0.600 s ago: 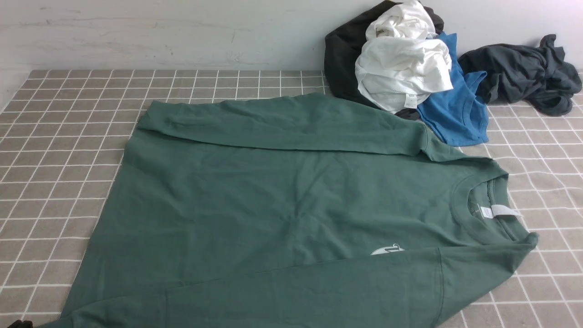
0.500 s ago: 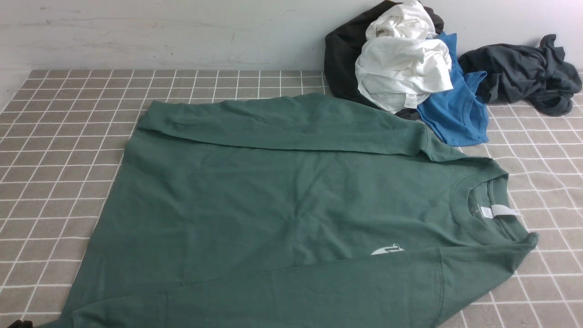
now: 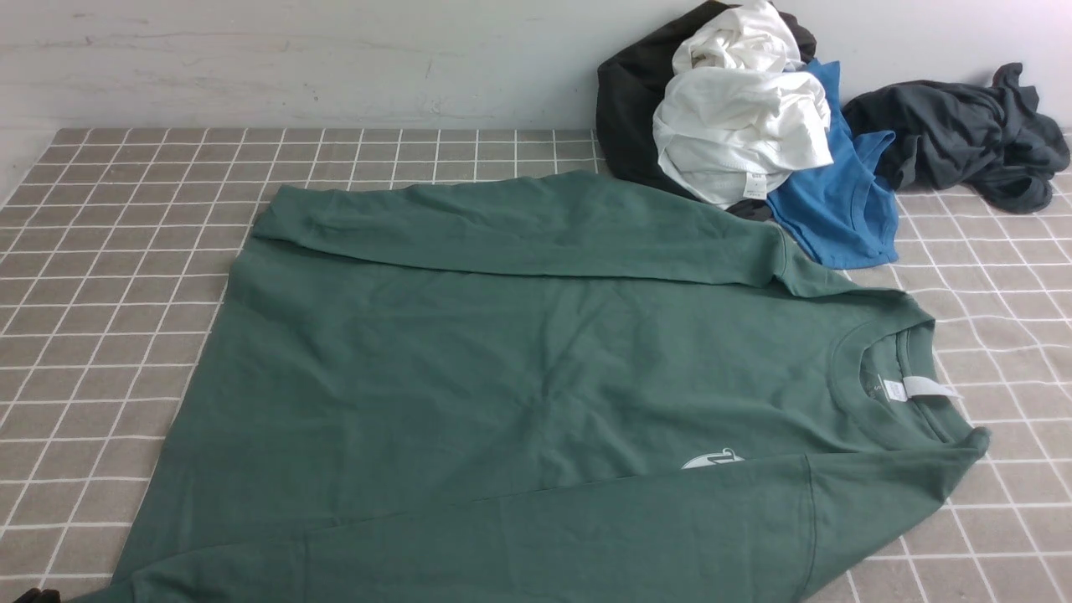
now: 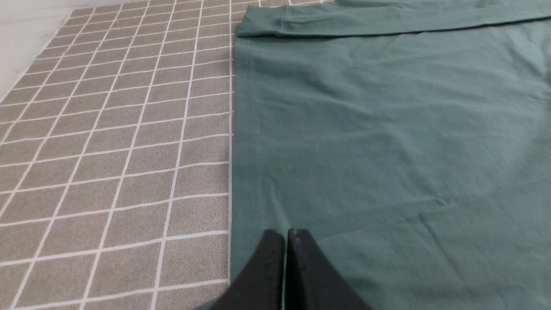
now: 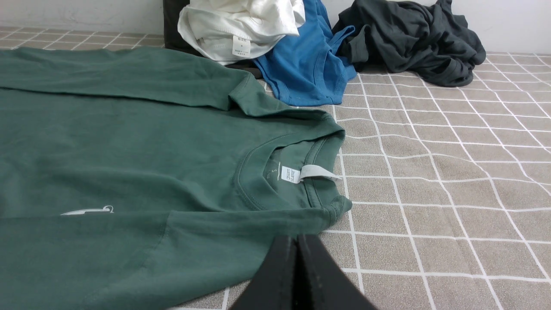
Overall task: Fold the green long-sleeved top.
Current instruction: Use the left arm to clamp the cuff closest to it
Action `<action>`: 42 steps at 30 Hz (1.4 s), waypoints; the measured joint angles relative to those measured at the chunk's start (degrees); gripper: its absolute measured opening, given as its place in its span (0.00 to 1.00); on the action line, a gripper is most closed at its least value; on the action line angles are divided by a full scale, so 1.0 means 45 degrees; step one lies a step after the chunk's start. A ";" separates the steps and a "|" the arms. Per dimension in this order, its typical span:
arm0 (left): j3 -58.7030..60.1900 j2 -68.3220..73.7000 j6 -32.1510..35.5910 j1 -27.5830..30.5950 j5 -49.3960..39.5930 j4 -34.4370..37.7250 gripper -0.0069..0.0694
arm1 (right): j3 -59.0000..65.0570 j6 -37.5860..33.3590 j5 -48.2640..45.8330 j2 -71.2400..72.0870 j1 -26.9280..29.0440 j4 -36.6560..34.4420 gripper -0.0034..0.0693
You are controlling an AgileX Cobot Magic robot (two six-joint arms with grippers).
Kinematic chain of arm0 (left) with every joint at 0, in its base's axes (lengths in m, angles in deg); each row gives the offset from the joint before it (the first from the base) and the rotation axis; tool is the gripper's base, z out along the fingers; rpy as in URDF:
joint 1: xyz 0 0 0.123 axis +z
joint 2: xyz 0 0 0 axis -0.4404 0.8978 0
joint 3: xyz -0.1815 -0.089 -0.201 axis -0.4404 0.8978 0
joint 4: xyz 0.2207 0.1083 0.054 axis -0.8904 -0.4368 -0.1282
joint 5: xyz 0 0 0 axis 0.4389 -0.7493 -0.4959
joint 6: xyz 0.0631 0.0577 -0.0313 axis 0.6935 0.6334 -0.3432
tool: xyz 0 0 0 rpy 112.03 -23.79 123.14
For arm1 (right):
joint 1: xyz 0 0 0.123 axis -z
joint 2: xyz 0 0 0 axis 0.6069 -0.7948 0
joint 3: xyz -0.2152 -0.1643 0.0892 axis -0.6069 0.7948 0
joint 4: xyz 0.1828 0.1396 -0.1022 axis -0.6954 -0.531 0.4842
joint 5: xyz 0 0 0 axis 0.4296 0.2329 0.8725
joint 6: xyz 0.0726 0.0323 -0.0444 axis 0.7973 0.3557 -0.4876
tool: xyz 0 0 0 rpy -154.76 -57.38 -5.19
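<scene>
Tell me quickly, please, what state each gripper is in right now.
Left gripper: closed, nothing visibly held.
Right gripper: closed, nothing visibly held.

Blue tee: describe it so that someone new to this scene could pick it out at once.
Look to the back wall, right of centre, where a pile of clothes sits on the checked table. The blue tee spills from the pile's near side, partly under a white garment, with a dark grey heap to its right. It is the only bright blue thing.
</scene>
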 joint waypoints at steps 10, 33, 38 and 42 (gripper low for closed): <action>0.0016 0.0000 0.0000 0.0000 0.0575 -0.0293 0.08 | 0.0000 0.0000 0.0040 0.0000 0.0000 0.0567 0.03; -0.0205 -0.0043 -0.2796 0.0000 1.5491 -0.0321 0.08 | 0.0075 0.2242 1.2031 0.0000 0.0000 0.1728 0.03; -0.3863 0.1243 -0.3185 0.0000 1.0956 -0.0334 0.08 | -0.2167 0.2527 1.0510 -0.0521 0.0000 0.1715 0.03; -0.6982 0.4009 -0.2305 0.0000 0.6392 -0.0888 0.08 | -0.4723 0.2411 0.8766 -0.2879 0.0000 0.2195 0.03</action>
